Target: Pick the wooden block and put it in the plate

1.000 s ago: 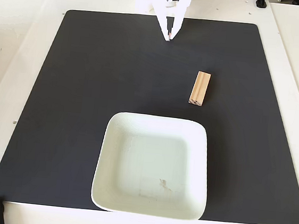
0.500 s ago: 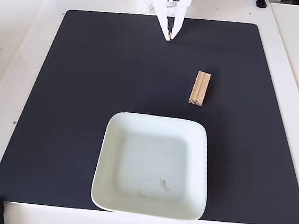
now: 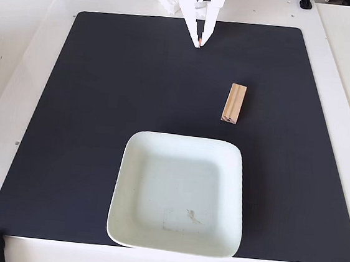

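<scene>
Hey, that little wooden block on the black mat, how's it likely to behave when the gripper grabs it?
The wooden block looks like solid wood, so probably stiff and light for its size. It lies flat on a long face on the black mat, so it should slide rather than roll if nudged. Its long, narrow shape could let it pivot if the gripper pinches near one end.

The block (image 3: 233, 103) is light tan. The plate (image 3: 135, 164) is pale mint-white. The mat (image 3: 103, 98) is black. The gripper (image 3: 198, 44) is white.
</scene>
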Robot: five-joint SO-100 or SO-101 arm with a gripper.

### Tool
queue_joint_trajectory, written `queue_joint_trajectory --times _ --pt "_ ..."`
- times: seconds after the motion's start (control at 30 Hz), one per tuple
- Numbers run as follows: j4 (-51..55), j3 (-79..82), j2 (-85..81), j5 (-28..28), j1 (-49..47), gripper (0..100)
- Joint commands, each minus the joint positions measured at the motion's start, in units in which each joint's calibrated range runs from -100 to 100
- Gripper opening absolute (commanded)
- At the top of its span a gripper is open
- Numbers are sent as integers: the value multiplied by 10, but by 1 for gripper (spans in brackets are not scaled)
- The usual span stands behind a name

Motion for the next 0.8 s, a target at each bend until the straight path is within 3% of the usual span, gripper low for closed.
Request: queue_joint_trajectory --times 0.0,0.53,0.77 --pt "5 3 2 1 2 1" --pt "5 -1 2 0 5 1" --pt "57 -97 22 -1 1 1"
